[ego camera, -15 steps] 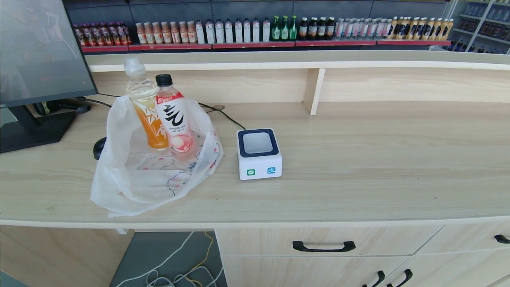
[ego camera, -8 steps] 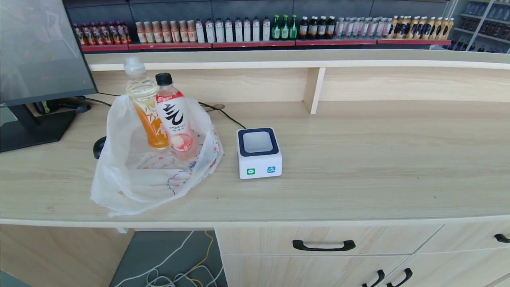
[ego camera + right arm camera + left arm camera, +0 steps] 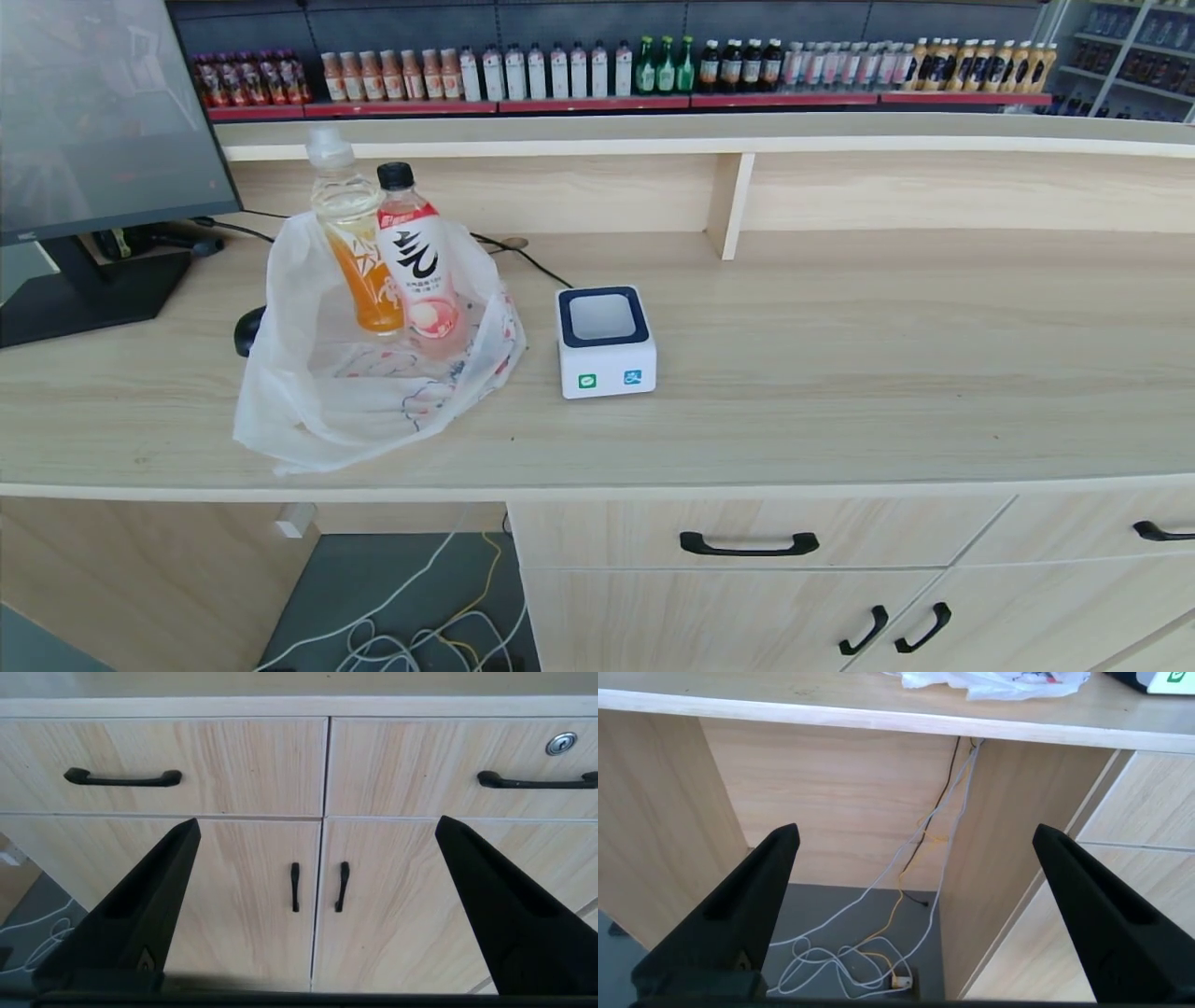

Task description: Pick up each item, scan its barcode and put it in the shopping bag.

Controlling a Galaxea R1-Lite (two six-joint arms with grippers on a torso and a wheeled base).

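A thin white shopping bag (image 3: 373, 397) lies open on the wooden counter (image 3: 840, 355), left of centre. Two bottles stand upright inside it: an orange drink with a clear cap (image 3: 359, 252) and a pink-labelled one with a black cap (image 3: 418, 266). The white barcode scanner (image 3: 605, 341) with a dark-rimmed window sits just right of the bag. My left gripper (image 3: 915, 915) is open below the counter edge, in front of the knee space, with the bag's edge (image 3: 990, 681) above it. My right gripper (image 3: 318, 915) is open too, facing the cabinet doors, holding nothing.
A monitor (image 3: 103, 112) on a black stand fills the counter's far left, with a black mouse (image 3: 247, 331) behind the bag. A raised shelf with a divider (image 3: 728, 205) backs the counter. Drawers with black handles (image 3: 747, 544) lie below, and loose cables (image 3: 878, 961) on the floor.
The whole head picture has shifted, so the camera moved. The bag, bottles and scanner stand as before.
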